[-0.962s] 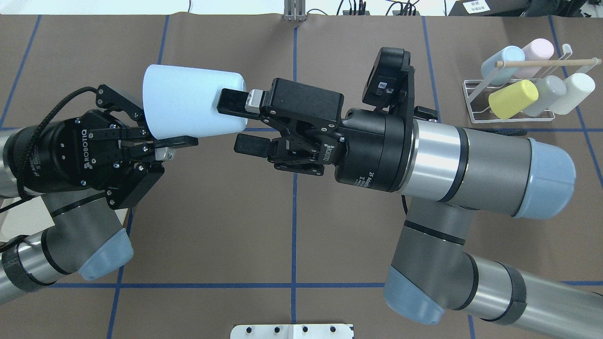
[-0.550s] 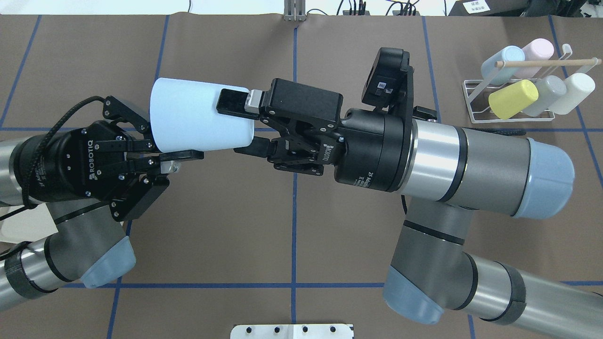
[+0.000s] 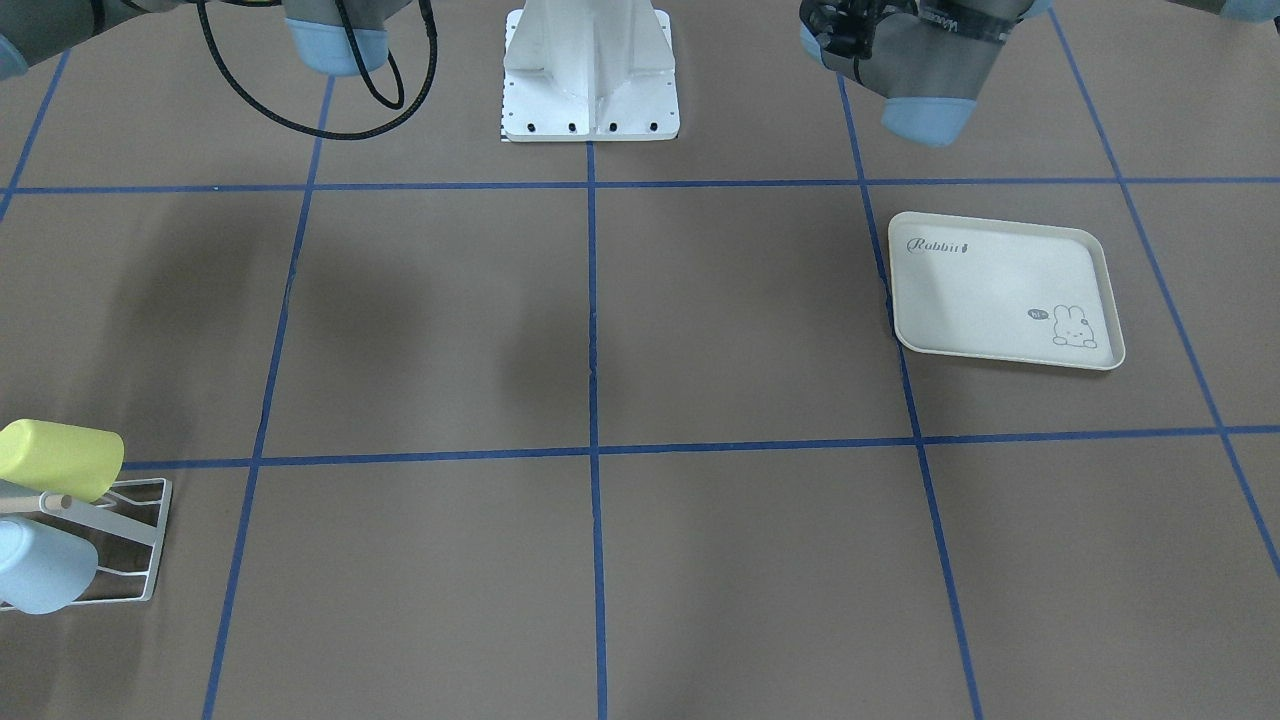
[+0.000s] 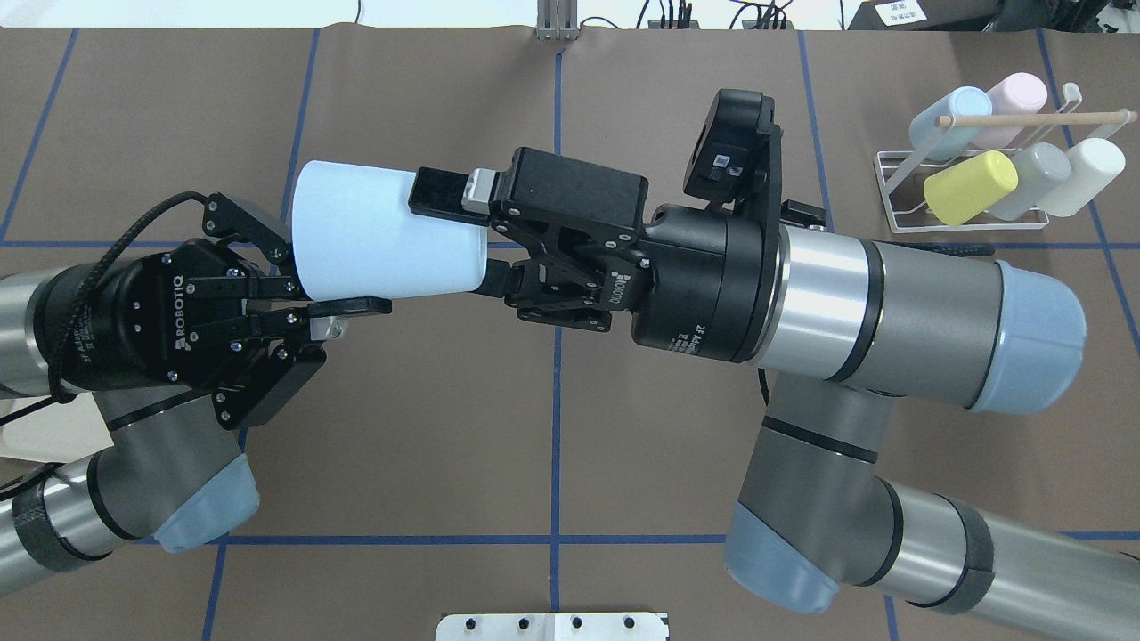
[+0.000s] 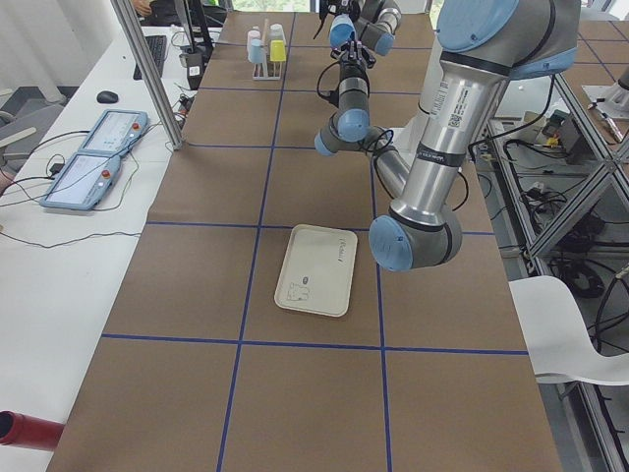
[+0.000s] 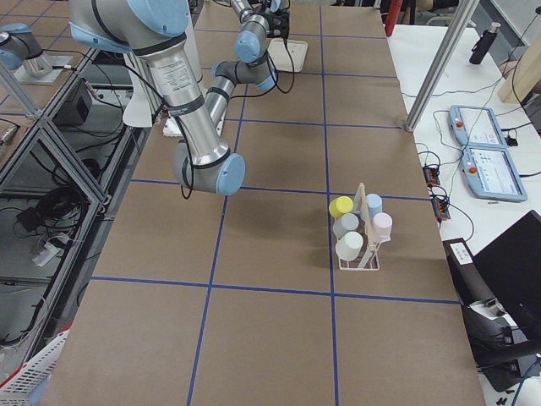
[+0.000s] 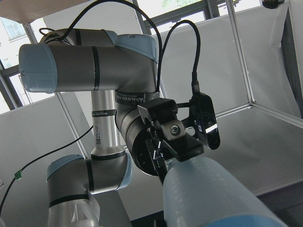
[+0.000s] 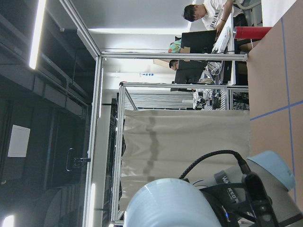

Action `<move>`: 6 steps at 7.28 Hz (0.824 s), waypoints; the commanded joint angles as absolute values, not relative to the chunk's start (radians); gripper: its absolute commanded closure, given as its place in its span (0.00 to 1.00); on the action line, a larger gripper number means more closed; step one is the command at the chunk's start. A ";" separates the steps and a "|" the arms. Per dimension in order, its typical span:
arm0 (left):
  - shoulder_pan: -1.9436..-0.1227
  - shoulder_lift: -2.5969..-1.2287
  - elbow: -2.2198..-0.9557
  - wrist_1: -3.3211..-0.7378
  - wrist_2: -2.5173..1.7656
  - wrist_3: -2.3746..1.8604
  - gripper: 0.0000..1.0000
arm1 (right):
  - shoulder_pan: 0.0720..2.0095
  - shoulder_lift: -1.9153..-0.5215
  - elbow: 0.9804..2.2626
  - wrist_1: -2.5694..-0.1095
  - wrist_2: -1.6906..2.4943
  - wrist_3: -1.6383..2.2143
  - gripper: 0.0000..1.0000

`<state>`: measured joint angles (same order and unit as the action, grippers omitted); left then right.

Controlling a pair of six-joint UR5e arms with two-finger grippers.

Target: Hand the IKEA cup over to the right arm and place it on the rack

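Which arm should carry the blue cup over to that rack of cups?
Right. The rack stands on the right arm's side, and the right gripper has its open fingers straddling the pale blue cup held by the left gripper.

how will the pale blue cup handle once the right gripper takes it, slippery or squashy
The cup looks like smooth, rigid plastic, so probably not squashy but fairly slippery. It tapers, so the right gripper may slide toward the narrow end. Set on its side, it would likely roll.

Matt pale-blue plastic cup (image 4: 374,236); white wire rack (image 4: 971,227), wooden dowel (image 4: 1042,117).
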<state>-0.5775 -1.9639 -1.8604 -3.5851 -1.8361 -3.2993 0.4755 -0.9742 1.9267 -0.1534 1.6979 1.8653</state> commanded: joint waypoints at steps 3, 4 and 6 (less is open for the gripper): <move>-0.569 -1.965 -1.859 -3.586 -1.838 -3.298 1.00 | 0.477 -0.976 1.928 -0.152 1.697 1.862 0.68; -0.569 -1.965 -1.859 -3.585 -1.838 -3.298 0.49 | 0.477 -0.976 1.928 -0.153 1.691 1.862 0.89; -0.577 -1.965 -1.868 -3.585 -1.889 -3.298 0.00 | 0.479 -0.974 1.930 -0.152 1.689 1.864 0.96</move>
